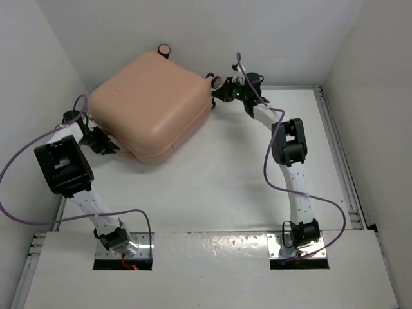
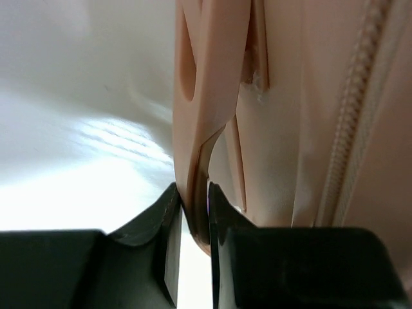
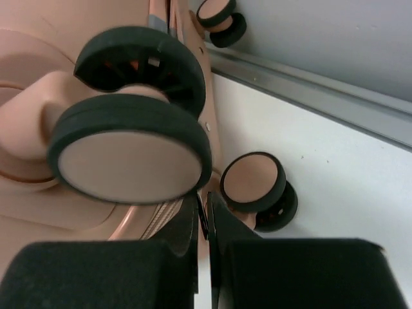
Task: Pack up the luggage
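Position: the luggage (image 1: 151,106) lies flat and shut on the far left of the tabletop (image 1: 219,187), turned so that one corner points at the back wall. The left tool (image 2: 193,206) is at its near-left edge, clamped on the case's pink carry handle, beside the zipper track (image 2: 353,129). The right tool (image 3: 205,215) is at the far-right corner among the wheels. Its jaws stand together or nearly so, and I cannot tell whether anything thin sits between them. Step in hand, as I judge it: shifting the shut case over the tabletop with both arms. To do it well, keep the handle firm between the left fingers and move it together with the right tool. Move the whole case at an even pace. The case looks free to slide on the smooth tabletop, so the right tool should move the wheel corner along with the left tool. Count: one case, one handle in hold, one zipper track seen, two arms, two tools. Three twin casters show in the right wrist view: a near one (image 3: 129,154), a middle one (image 3: 253,183) and a far one (image 3: 219,16). A fourth is not seen.
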Robot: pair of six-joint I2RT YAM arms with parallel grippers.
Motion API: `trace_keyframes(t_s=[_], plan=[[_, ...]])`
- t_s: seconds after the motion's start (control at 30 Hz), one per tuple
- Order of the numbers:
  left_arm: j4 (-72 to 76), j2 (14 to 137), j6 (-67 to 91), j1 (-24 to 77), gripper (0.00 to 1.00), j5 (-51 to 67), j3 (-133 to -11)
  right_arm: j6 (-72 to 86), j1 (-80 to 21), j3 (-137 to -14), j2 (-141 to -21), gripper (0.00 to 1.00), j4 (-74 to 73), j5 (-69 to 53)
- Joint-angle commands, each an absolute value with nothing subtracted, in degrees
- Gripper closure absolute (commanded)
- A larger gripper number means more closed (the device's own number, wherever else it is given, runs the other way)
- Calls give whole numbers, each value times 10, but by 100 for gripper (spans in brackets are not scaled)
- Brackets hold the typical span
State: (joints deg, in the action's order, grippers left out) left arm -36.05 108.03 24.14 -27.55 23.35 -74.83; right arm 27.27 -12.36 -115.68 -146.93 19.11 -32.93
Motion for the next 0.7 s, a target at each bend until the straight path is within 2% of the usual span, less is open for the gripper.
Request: trace_keyframes(t_s=[0.0,0.3,0.47,0.67], plan=[[-264,1133,154,-283,100,52,-794,240,-41,-1206,-1523,100,209,-92],[-258,1195,142,-283,100,40,-889,261,-43,-1273,-1590,100,219,-83],[-251,1222,116,-283,100,55,-896,292,-47,-1289,-1615,100,257,-84],[-246,1272,98,-265,100,26,-973,305,-64,-1290,-1622,100,315,-107]])
